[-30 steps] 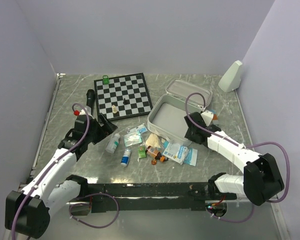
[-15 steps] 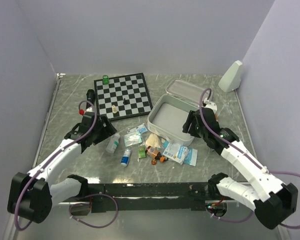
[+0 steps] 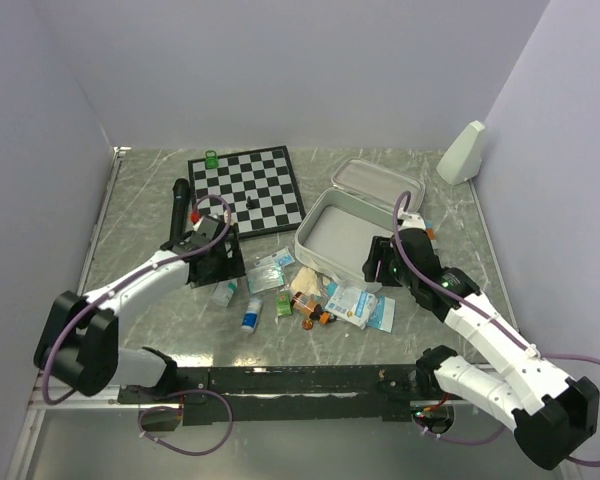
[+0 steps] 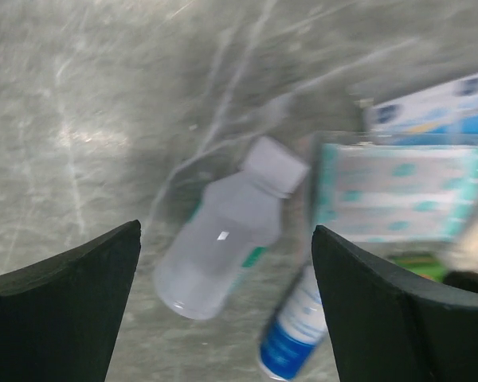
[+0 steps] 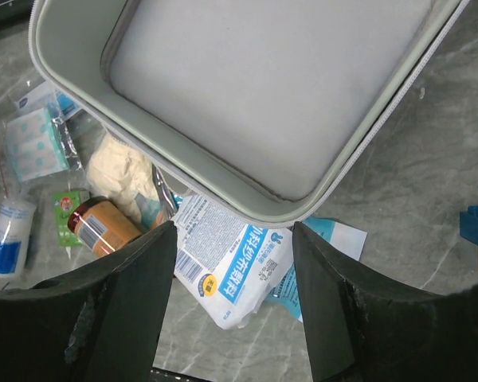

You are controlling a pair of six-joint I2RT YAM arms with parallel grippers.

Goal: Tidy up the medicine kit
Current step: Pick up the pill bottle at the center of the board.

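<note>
Hovers with left tool [image 4: 225, 229] released, spread wide over a white bottle [image 4: 219, 259] lying on the tabletop [image 4: 80, 95]; holds right tool [image 5: 233, 227] released, empty, above a corner of the open medicine kit [image 5: 263, 87].

I am working in a robotics lab, inside a closed test cell rather than any lived-in room. Plain pale lilac wall panels [image 3: 280, 70] are boxing in a grey marble-patterned tabletop [image 3: 140, 200] on three sides. My two white-and-black jointed robot arms, the left arm [image 3: 140, 285] and the right arm [image 3: 480, 325], are standing bolted to a long black metal rail [image 3: 300, 378] at the near edge, and thin purple cables [image 3: 398, 212] are looping along them. A white wedge-shaped plastic device [image 3: 462, 152] is sitting in the far right corner. The things lying about are looking like test props: a black-and-white chessboard [image 3: 245, 190] beside a white soft-shell zip case [image 3: 310, 250], with small medicine packets [image 3: 358, 303] and small plastic bottles [image 3: 251, 315] scattered nearby.
</note>
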